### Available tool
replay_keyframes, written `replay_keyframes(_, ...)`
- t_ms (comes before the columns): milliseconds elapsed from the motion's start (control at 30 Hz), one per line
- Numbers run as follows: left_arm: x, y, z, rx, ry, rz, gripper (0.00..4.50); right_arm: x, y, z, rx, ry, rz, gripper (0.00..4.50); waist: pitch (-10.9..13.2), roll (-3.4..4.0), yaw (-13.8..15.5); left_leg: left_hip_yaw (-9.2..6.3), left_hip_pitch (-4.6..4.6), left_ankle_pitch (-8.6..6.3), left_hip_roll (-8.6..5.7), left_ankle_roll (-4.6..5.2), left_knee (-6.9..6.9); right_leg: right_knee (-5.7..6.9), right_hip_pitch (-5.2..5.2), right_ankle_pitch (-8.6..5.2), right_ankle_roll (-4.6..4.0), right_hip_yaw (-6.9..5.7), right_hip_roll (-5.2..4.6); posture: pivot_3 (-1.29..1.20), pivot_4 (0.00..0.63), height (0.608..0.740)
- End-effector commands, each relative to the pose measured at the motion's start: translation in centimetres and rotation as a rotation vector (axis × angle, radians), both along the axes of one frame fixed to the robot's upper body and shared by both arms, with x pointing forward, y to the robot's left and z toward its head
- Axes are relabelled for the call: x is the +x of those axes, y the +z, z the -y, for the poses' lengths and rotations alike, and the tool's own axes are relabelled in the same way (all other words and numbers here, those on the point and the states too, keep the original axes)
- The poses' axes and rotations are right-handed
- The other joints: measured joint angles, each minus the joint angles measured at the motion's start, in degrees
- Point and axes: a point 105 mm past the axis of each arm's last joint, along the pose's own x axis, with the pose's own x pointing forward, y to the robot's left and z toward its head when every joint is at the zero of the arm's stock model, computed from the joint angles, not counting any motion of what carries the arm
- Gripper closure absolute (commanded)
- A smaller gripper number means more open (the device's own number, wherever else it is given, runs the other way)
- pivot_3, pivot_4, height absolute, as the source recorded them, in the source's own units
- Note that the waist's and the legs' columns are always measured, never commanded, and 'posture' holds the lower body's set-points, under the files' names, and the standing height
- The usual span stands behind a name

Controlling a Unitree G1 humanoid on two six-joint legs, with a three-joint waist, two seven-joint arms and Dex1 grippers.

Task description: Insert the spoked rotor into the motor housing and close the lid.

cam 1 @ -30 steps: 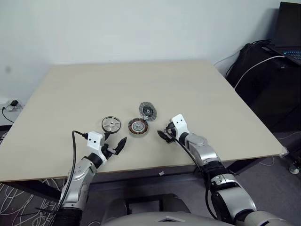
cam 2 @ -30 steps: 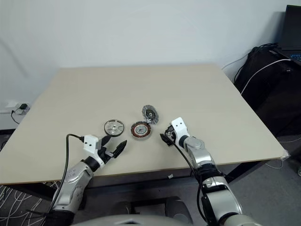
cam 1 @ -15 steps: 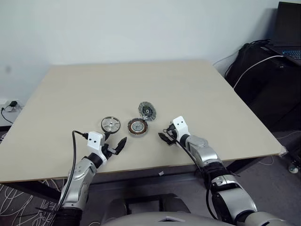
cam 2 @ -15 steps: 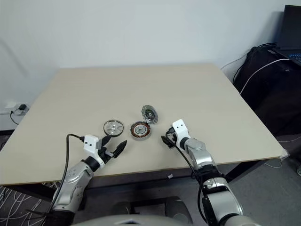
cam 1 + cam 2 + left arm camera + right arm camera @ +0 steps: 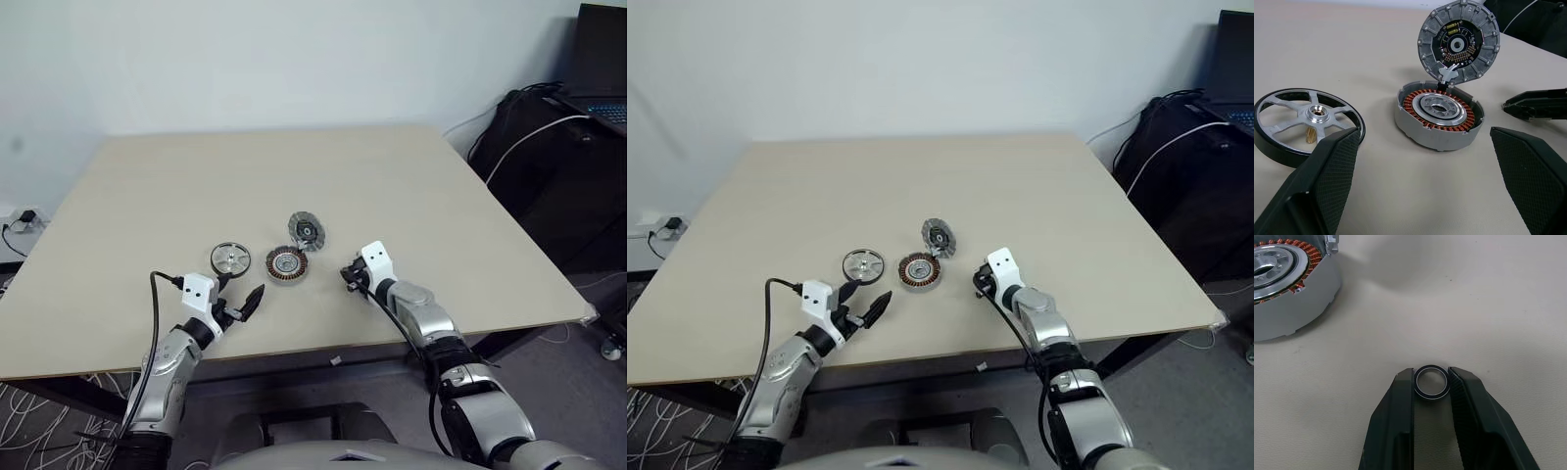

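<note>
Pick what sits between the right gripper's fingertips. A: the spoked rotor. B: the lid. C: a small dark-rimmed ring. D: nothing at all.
C: in the right wrist view the right gripper has its two black fingers closed against a small ring on the table, while the spoked rotor lies flat apart from it and the lid stands open on the motor housing.

We see the spoked rotor, a silvery wheel with a dark rim and brass-toothed hub, lying flat on the table. Just beside it sits the motor housing, copper windings exposed. Its lid stands upright, hinged at the housing's far edge, circuit side showing.
</note>
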Motion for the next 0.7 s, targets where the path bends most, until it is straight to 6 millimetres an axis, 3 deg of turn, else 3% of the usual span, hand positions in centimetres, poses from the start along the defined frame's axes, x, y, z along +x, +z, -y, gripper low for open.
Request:
replay_keyframes(33,0.5,1.5,0.5,-0.004,-0.012,0.054,0.0,-0.5,3.1,-1.6,0.046,0.122,0.097,3.77,0.0,0.0,0.02,0.0,-0.01,0.0,0.0,0.0,-0.02,-0.01,-0.01,0.0,0.0,0.0,0.0,0.0,0.0,0.74)
replay_keyframes(200,0.5,1.3,0.4,-0.003,-0.013,0.048,0.0,-3.1,6.2,-4.3,0.114,0.321,0.124,3.77,0.02,0.04,0.05,-0.01,-0.05,0.0,0.01,0.0,-0.03,0.01,-0.07,-0.01,0.0,0.0,0.0,0.0,0.0,0.74)
replay_keyframes(333,0.5,1.0,0.5,-0.007,-0.018,0.042,0.0,-4.0,7.7,-6.1,0.128,0.41,0.13,3.77,0.02,0.03,0.17,-0.02,0.01,0.0,0.01,-0.01,0.02,0.02,-0.12,-0.01,0.01,-0.02,0.0,0.0,0.0,0.74)
replay_keyframes(500,0.5,0.7,0.7,-0.01,-0.022,0.04,0.0,-2.6,8.2,-8.3,0.114,0.418,0.155,3.77,0.02,0.03,0.12,0.01,-0.03,-0.01,0.01,-0.02,0.01,0.02,-0.42,-0.01,0.01,-0.01,-0.01,0.0,0.0,0.74)
replay_keyframes(700,0.5,0.7,0.7,-0.014,-0.015,0.042,0.0,-0.1,7.0,-8.9,0.036,0.33,0.176,3.77,0.02,0.02,0.54,0.0,-0.12,0.0,-0.01,-0.01,-0.05,0.0,-0.47,-0.01,0.0,-0.02,-0.01,0.0,0.0,0.74)
